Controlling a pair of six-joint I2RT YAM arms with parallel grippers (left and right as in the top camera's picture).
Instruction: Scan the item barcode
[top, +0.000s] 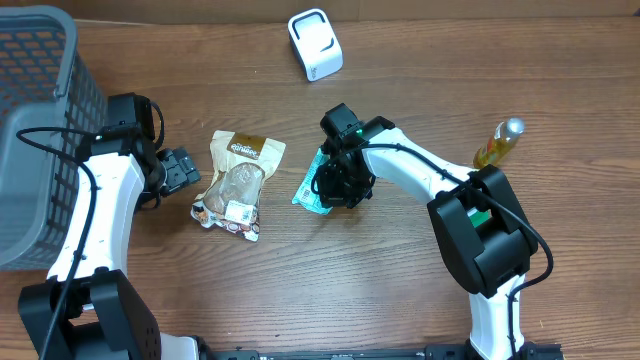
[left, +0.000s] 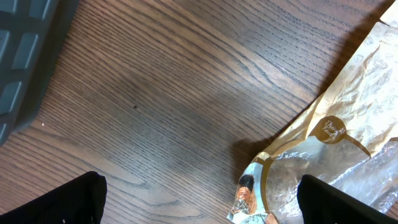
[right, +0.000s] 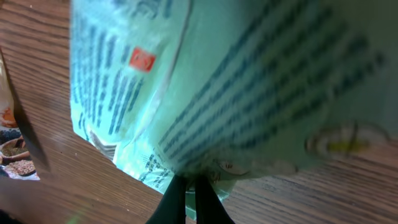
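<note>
A teal printed packet (top: 309, 188) lies at the table's middle, and my right gripper (top: 336, 188) is shut on its edge. In the right wrist view the packet (right: 236, 81) fills the frame, its lower hem pinched between the dark fingertips of the right gripper (right: 190, 198). I make out a barcode on it. The white scanner (top: 315, 44) stands at the back centre. My left gripper (top: 186, 168) is open just left of a brown and clear snack bag (top: 238, 180). The left gripper (left: 205, 205) has the snack bag's corner (left: 323, 149) near its right finger, with nothing held.
A grey mesh basket (top: 40, 130) fills the far left, and its corner (left: 25, 56) shows in the left wrist view. A yellow bottle (top: 498, 145) lies at the right. The snack bag carries a white label (top: 238, 211) near its lower end.
</note>
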